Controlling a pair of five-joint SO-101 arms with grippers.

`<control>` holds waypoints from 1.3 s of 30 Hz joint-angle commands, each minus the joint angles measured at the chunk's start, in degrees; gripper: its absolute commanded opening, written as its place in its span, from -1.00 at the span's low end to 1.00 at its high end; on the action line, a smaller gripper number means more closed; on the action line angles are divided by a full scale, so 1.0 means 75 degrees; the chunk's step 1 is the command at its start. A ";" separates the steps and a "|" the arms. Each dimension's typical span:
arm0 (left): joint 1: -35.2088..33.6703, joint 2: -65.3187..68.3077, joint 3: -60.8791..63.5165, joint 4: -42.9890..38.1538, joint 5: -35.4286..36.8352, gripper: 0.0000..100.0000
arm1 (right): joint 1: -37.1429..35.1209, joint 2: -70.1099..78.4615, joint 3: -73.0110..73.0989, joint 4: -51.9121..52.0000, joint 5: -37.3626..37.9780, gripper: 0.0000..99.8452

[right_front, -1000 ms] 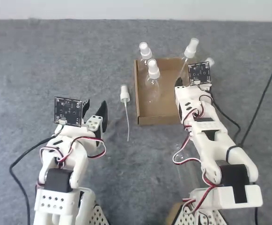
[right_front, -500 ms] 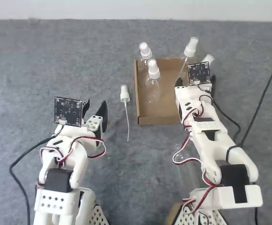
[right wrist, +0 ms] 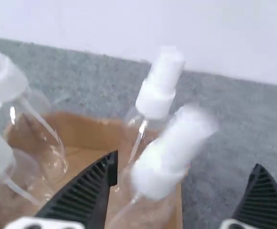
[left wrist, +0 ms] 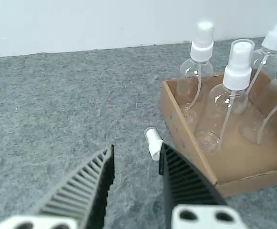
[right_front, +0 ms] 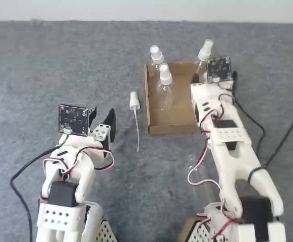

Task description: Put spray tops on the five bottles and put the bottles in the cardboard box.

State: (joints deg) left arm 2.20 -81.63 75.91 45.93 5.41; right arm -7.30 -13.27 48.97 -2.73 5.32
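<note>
Nearest, the left claw hangs spread over the tabletop, pointed at the loose spray top that lies just beside the cardboard box, probably the next piece to fetch. Farther on, the right claw is spread wide either side of a capped bottle at the box's far corner, having just let go of it. That bottle stands inside the wall.
</note>
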 commanded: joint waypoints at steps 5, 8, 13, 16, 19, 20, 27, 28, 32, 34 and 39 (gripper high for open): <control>-0.0059 -0.0094 -0.0053 -0.0199 0.0012 -0.71 | 0.0029 -0.1541 -0.1559 0.1729 0.0117 -0.30; -0.0059 -0.0094 -0.0053 -0.0199 0.0012 -0.71 | -0.0006 -0.1928 -0.1887 0.2479 0.0117 -0.30; -0.0059 -0.0094 -0.0053 -0.0199 0.0012 -0.71 | -0.0018 -0.2772 -0.2215 0.3839 0.0117 -0.30; -0.0059 -0.0094 -0.0053 -0.0199 0.0012 -0.71 | -0.0018 -0.3382 -0.2204 0.4847 0.0117 -0.30; -0.0047 -0.0094 -0.0053 -0.0199 0.0000 -0.71 | -0.0217 -0.3909 -0.2180 0.6148 0.0117 -0.30; -0.0047 -0.0094 -0.0053 -0.0199 0.0000 -0.71 | -0.0311 -0.4038 -0.2180 0.6699 0.0117 -0.30; -0.0059 -0.0094 -0.0053 -0.0199 0.0000 -0.71 | -0.1788 -0.4425 -0.1735 1.0215 0.0035 -0.29; -0.0059 -0.0094 -0.0053 -0.0199 0.0000 -0.71 | -0.2034 -0.4425 -0.1500 1.0368 0.0035 -0.29; -0.0059 -0.0094 -0.0053 -0.0199 0.0000 -0.71 | -0.2608 -0.4425 -0.0199 1.0004 -0.0047 -0.29; -0.0070 -0.0094 -0.0053 -0.0199 0.0000 -0.71 | -0.2620 -0.4425 0.0399 0.9594 -0.0399 -0.30; -0.0070 -0.0094 -0.0053 -0.0199 0.0000 -0.71 | -0.2643 -0.4425 0.1395 0.9313 -0.0844 -0.29</control>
State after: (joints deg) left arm 1.85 -81.63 75.91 45.93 5.41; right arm -26.46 -44.48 56.26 69.01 1.27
